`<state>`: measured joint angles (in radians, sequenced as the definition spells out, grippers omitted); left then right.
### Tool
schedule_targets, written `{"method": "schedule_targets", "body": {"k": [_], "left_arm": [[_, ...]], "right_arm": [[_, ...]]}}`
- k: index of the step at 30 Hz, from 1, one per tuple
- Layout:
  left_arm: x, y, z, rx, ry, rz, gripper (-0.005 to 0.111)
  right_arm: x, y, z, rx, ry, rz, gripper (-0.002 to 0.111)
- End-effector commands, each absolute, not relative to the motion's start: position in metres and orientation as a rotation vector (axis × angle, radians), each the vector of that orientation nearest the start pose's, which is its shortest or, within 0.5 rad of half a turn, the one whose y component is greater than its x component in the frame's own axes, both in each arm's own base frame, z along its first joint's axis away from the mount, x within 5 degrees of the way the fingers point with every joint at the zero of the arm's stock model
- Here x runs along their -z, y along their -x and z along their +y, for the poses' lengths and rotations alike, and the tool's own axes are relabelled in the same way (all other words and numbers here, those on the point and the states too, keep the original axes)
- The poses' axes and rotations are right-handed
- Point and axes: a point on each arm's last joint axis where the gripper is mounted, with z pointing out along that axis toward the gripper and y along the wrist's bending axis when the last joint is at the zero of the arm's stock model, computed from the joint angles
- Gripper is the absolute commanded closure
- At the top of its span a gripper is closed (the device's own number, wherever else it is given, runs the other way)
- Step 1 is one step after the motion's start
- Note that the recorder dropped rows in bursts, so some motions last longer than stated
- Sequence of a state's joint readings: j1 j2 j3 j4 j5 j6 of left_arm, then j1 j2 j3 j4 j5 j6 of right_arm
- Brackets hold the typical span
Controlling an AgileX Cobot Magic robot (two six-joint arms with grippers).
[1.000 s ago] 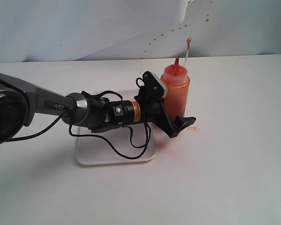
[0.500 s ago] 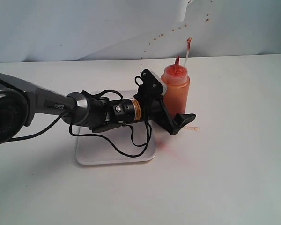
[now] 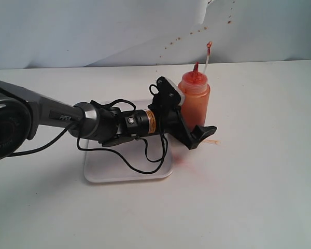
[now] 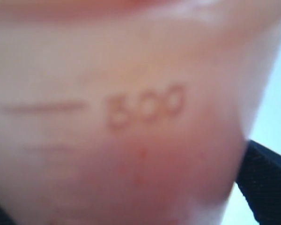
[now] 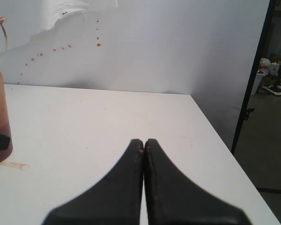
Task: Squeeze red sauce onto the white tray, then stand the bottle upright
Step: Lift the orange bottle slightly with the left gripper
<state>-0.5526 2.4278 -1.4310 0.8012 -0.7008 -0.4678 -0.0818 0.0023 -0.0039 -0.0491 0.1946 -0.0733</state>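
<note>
the upright squeeze bottle (image 3: 194,101) stands between the wide-open, empty jaws of the left gripper (image 3: 199,127), just off the right edge of the white tray (image 3: 101,172).

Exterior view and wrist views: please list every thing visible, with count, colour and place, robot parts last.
white table: one, white, bearing everything.
flat white rectangular plastic tray: one, white, near the table's middle.
translucent orange-red plastic squeeze bottle: one, orange-red, upright beside the tray.
orange smear: one, pale orange, on the table by the bottle's base.
pale backdrop sheet: one, bluish-white with red-brown specks, behind the table.
left arm: one, grey and black, reaching over the tray.
left fingers: two, black, open, either side of the bottle.
right fingers: two, black, shut, empty.
</note>
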Motion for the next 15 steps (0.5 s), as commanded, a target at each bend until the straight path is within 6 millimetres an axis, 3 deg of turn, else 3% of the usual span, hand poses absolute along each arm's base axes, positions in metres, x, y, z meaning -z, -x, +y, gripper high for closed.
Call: {"method": "schedule_targets", "body": {"k": [1, 15], "left_arm": [[-0.0655, -0.3891, -0.2931, 0.695, -1.048, 1.677, 0.003], [-0.0616, -0.3879, -0.2932, 0.659, -1.080, 1.708, 0.003]], "right_arm": [[-0.1958, -0.0557, -0.0051, 0.152, 0.025, 1.677, 0.108], [-0.1958, -0.0557, -0.0051, 0.152, 0.025, 1.677, 0.108]]}}
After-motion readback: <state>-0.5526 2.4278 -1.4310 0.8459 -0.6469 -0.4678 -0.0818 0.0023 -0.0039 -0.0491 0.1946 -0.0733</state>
